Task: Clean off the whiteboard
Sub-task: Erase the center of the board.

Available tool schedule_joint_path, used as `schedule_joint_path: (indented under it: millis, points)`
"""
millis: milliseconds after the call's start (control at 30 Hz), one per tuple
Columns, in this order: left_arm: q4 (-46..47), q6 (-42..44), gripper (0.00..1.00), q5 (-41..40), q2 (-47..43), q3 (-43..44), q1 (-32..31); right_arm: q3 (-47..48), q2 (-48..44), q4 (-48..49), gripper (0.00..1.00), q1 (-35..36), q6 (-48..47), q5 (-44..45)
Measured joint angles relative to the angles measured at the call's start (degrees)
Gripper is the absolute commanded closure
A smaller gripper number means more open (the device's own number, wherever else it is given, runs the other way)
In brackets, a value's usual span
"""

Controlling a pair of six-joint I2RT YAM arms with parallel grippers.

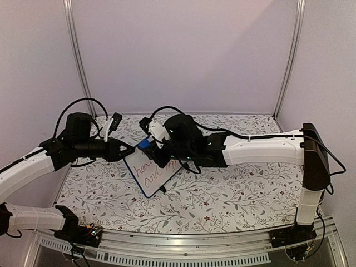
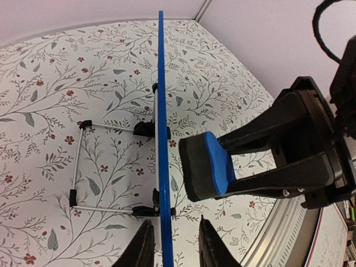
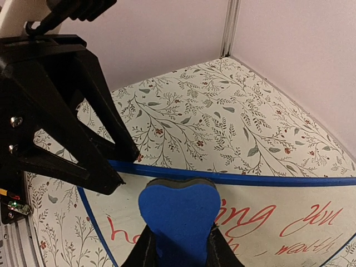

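The whiteboard stands tilted on the floral table and carries red handwriting. In the left wrist view it shows edge-on as a thin blue line, with its wire stand behind it. My left gripper straddles the board's upper edge, near its left corner. Its fingers stand either side of the blue edge with gaps showing. My right gripper is shut on a blue eraser. The eraser sits at the board's upper edge, on the written side.
A floral cloth covers the table. Metal frame posts rise at the back corners, with pale walls behind. An aluminium rail runs along the near edge. The two arms meet closely over the board.
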Motion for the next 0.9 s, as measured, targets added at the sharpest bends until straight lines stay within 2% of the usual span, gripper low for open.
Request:
schedule_joint_path:
  millis: [500, 900]
  points:
    - [0.1, -0.2, 0.92, -0.1, 0.1, -0.1, 0.0, 0.0, 0.2, 0.3, 0.82, 0.0, 0.0, -2.0]
    - [0.1, -0.3, 0.96, -0.4, 0.2, -0.2, 0.0, -2.0, 0.2, 2.6, 0.82, 0.0, 0.0, -3.7]
